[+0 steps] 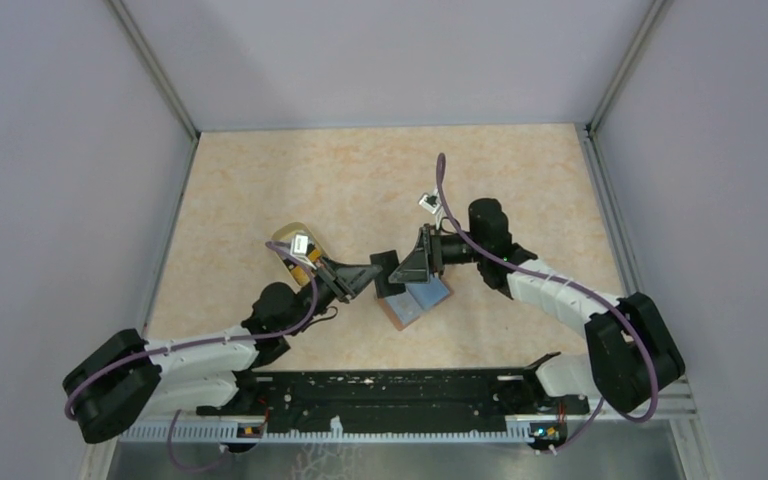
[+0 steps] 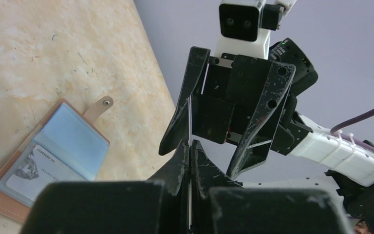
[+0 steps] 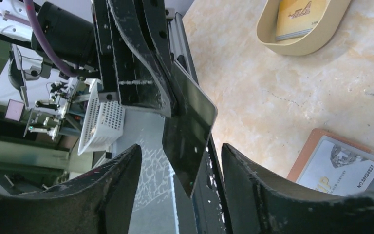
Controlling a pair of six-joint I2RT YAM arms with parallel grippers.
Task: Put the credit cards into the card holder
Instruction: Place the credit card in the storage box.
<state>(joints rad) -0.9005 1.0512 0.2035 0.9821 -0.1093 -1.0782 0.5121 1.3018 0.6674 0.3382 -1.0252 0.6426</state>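
Observation:
My left gripper (image 1: 371, 272) (image 2: 189, 144) is shut on a thin dark credit card (image 1: 385, 262) (image 3: 190, 129), seen edge-on in the left wrist view, and holds it above the table. My right gripper (image 1: 398, 272) (image 3: 180, 152) faces it, open. The card's free corner hangs between the right fingers without touching either. Just below them the card holder (image 1: 422, 300) (image 2: 73, 136) (image 3: 316, 146) lies open on the table, light blue lining up. A white card (image 2: 27, 170) (image 3: 341, 168) sits in one of its pockets.
A beige oblong tray (image 1: 288, 236) (image 3: 302, 45) lies behind the left gripper with an orange-yellow card (image 3: 297, 17) inside. Grey walls enclose the table on the left, right and back. A black rail (image 1: 400, 390) runs along the near edge.

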